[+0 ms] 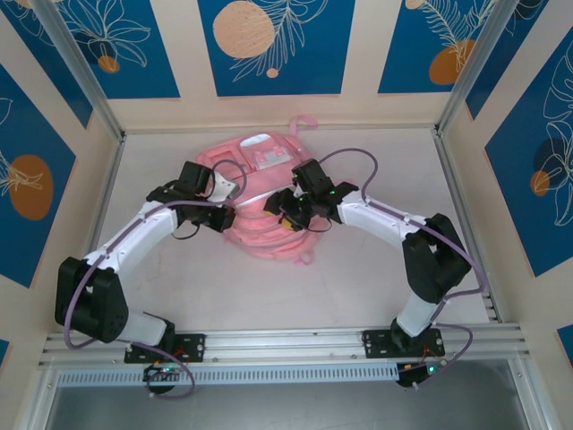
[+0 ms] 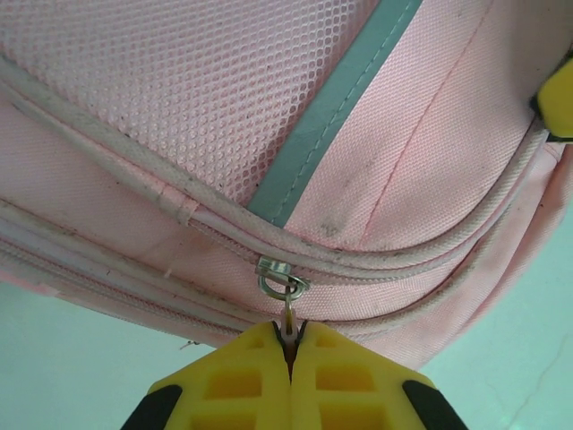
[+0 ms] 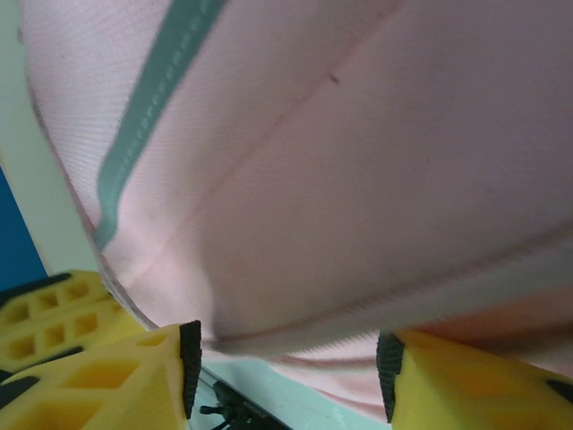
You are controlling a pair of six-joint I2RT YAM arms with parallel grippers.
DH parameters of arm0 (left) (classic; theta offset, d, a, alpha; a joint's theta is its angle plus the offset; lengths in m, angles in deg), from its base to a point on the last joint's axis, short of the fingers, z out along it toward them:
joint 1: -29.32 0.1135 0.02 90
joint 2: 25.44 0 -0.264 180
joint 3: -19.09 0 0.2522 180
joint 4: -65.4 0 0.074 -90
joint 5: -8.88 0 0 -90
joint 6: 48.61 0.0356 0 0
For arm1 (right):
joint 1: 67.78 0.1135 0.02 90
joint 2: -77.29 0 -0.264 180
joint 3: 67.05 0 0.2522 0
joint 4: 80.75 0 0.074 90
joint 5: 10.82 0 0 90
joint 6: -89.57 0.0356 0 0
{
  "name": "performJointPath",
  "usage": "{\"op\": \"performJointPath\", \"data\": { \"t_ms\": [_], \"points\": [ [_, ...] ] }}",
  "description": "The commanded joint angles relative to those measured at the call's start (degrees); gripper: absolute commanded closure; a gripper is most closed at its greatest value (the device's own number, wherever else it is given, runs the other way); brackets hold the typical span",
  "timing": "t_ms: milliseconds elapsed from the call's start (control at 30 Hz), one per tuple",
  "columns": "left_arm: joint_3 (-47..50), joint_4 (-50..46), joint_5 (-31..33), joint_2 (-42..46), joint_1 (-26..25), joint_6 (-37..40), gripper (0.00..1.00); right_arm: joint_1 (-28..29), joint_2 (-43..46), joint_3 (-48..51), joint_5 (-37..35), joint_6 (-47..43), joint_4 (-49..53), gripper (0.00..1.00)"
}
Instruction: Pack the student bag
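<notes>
Just ahead — student bag [image 2: 224, 116]; left end effector [image 2: 292, 336] pinches its zipper pull [image 2: 288, 309].

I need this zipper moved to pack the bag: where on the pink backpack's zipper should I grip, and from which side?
Grip the thin metal pull tab hanging from the slider, coming in from the student bag's outer edge and closing on its flat faces. It sticks out clear of the fabric. The left tool is shut on it that way.

Item count: I see one pink backpack [image 1: 258, 235], one zipper pull [image 2: 288, 309], one table [image 1: 358, 296]. I have two grippers: left gripper [image 2: 291, 339], right gripper [image 3: 286, 358].
</notes>
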Motion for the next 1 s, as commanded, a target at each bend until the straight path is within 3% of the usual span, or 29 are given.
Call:
{"op": "performJointPath", "data": {
  "t_ms": [0,200,400,567,767,867,967],
  "points": [
    [1.71,-1.89,-4.76,2.40,-2.08,-3.13,1.00,0.94,-1.53,-2.51,0.68,1.87,-1.68,0.51],
    [3.84,-0.31,-6.29,5.06,-8.48,-5.26,1.00,1.77,-4.44,-5.32,0.79,2.37,-2.83,0.74],
    [4.92,4.93,-7.23,5.25,-13.24,-10.21,1.00,2.65,-6.48,-6.59,1.55,2.98,-3.56,0.77],
    [4.26,10.28,-7.52,2.61,-14.79,-15.63,0.99,2.09,-2.46,-2.22,0.57,2.75,-3.88,0.67],
    [3.74,7.41,-6.56,4.88,-13.67,-18.15,0.54,0.67,6.32,5.39,-2.48,-0.69,0.72,0.50],
    [5.46,6.66,-6.36,8.07,-11.64,-20.11,0.46,0.89,10.06,7.16,-5.41,-4.83,4.68,0.46],
    [6.36,4.48,-4.58,10.96,-8.63,-22.25,0.40,3.11,12.72,7.02,-13.03,-11.95,8.64,0.46]
  ]
}}
